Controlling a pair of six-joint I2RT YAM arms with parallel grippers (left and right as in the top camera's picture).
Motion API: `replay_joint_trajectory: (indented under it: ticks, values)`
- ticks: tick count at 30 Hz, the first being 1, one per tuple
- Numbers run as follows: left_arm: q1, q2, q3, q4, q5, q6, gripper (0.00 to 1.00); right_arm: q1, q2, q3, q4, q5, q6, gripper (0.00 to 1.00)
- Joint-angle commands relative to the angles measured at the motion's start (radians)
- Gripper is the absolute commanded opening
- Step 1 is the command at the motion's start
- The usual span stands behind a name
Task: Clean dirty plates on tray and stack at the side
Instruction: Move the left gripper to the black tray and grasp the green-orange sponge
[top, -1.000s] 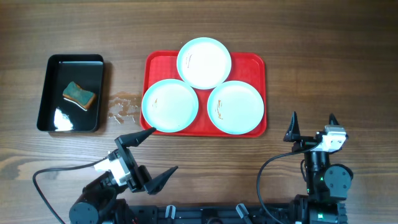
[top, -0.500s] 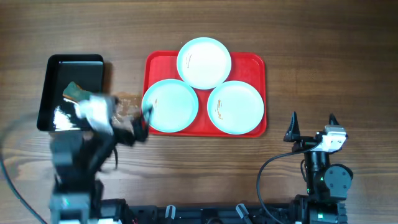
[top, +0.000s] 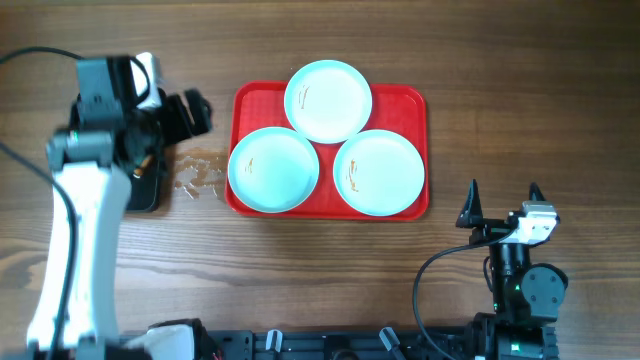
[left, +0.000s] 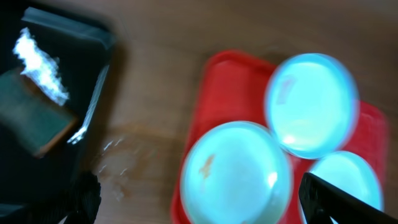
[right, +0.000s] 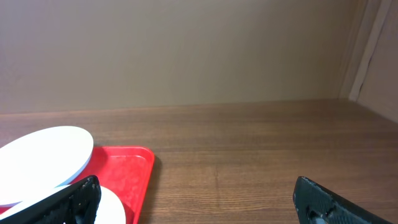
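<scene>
**Two trays, one spill**

A wooden table carries a red tray near its middle and a black tray off to the left. Between them a small wet patch glistens on the wood.

No readable text, label, brand or number anywhere.

overhead: bright, even, soft light; sharp except for the motion-blurred left arm; only faint shadows | left wrist: heavy motion blur across the whole frame; plates overexposed with a pale glow; white glint in the black tray, upper left | right wrist: sharp; soft, diffuse light
</scene>
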Motion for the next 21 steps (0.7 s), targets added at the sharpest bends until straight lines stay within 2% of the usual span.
replay_joint_trajectory:
  ticks: [1, 6, 10, 16, 21]
  values:
    - [0.064, 0.124, 0.09, -0.047, -0.158, -0.108, 1.0, -0.005, -0.008, -0.001, 0.003, 0.0, 0.01, 1.0]
    - [0.139, 0.218, 0.089, -0.045, -0.158, -0.168, 1.0, -0.005, -0.008, -0.001, 0.003, 0.0, 0.009, 1.0]
    - [0.231, 0.291, 0.089, 0.016, -0.147, -0.218, 1.0, -0.005, -0.008, -0.001, 0.003, 0.0, 0.01, 1.0]
    - [0.316, 0.355, 0.089, 0.031, 0.005, -0.227, 1.0, -0.005, -0.008, -0.001, 0.003, 0.0, 0.01, 1.0]
    - [0.33, 0.368, 0.081, 0.047, -0.052, -0.217, 1.0, -0.005, -0.008, -0.001, 0.003, 0.0, 0.01, 1.0]
